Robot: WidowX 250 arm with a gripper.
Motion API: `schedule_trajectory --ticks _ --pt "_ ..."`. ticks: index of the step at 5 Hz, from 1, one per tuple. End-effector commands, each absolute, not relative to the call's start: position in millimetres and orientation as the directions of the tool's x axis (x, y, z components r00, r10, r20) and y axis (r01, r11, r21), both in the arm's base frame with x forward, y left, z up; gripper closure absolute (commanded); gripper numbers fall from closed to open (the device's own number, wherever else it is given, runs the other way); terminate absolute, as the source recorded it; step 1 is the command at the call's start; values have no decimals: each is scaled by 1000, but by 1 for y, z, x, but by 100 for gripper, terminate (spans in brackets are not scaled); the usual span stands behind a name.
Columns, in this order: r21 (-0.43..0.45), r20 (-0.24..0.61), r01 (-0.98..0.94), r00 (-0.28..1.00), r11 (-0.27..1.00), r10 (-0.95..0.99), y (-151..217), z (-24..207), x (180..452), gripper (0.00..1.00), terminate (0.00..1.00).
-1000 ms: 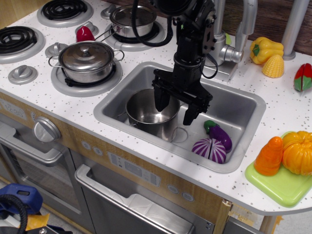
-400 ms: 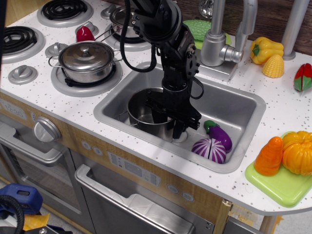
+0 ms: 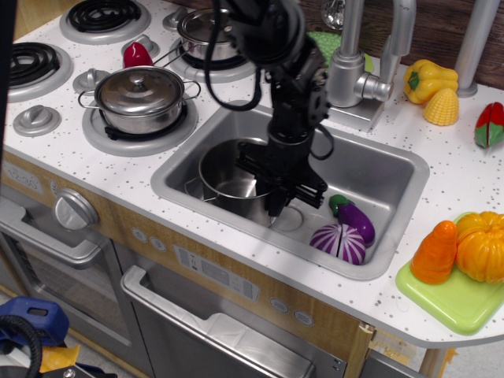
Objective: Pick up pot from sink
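Fingers (image 3: 277,201) now clamped on pot (image 3: 228,185) rim, pot shifted left in sink (image 3: 378,169)

We see bare floor in the brushed-steel sink (image 3: 378,169) right of the shiny lidless steel pot (image 3: 228,185); purple toy eggplant (image 3: 352,215) and purple-white onion half (image 3: 339,240) block the right front corner.

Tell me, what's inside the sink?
Inside the sink sits a shiny pot, with the gripper at its right rim. A purple eggplant and purple onion lie right. The arm hides part of the pot.

Black arm (image 3: 272,39), looping black cables; black end effector (image 3: 277,197), blocky, thin fingers.
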State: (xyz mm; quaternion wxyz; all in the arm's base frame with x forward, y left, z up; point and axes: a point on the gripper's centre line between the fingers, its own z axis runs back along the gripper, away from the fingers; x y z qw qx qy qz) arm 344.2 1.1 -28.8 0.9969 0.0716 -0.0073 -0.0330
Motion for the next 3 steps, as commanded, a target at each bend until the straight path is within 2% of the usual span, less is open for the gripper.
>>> schedule_trajectory --ticks 1,2,3 --pt "181 85 38 995 983 -54 -8 52 365 100 0" --pt "173 77 24 996 985 -38 -13 79 368 100 0" --pt "198 87 19 996 980 -37 -24 89 371 100 100"
